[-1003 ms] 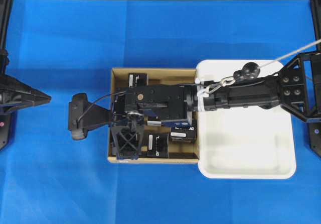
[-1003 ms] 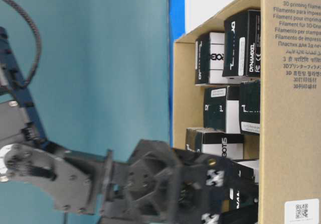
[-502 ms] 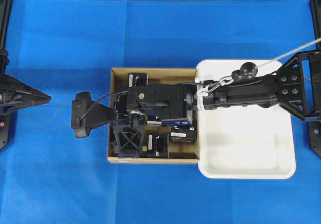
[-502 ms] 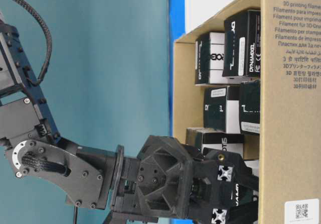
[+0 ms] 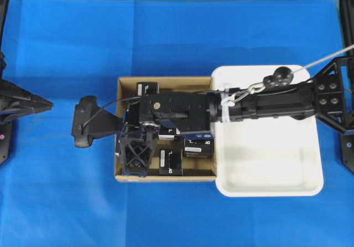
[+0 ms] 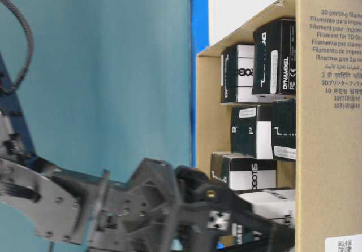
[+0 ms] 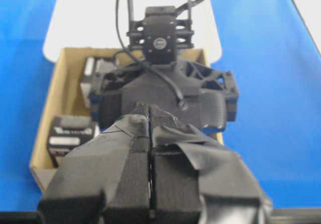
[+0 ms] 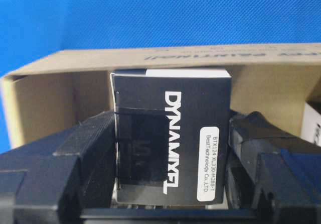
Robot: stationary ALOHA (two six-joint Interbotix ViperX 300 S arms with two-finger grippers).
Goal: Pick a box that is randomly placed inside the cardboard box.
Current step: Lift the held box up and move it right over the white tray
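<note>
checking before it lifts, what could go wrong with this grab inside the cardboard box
1. The right pincer flanks the box, but full contact isn't visible, so it might slip on lifting.
2. Other black cartons sit close by in the cardboard box; the fingers could nudge or drag one.
3. The box stands near the cardboard wall and might catch on it.

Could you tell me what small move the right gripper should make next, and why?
Probably finish closing. In the right wrist view the right gripper straddles the box inside the cardboard box, with a finger close on either side, but firm contact isn't clear. Lifting first might let it slip back among the neighbouring cartons.
</note>
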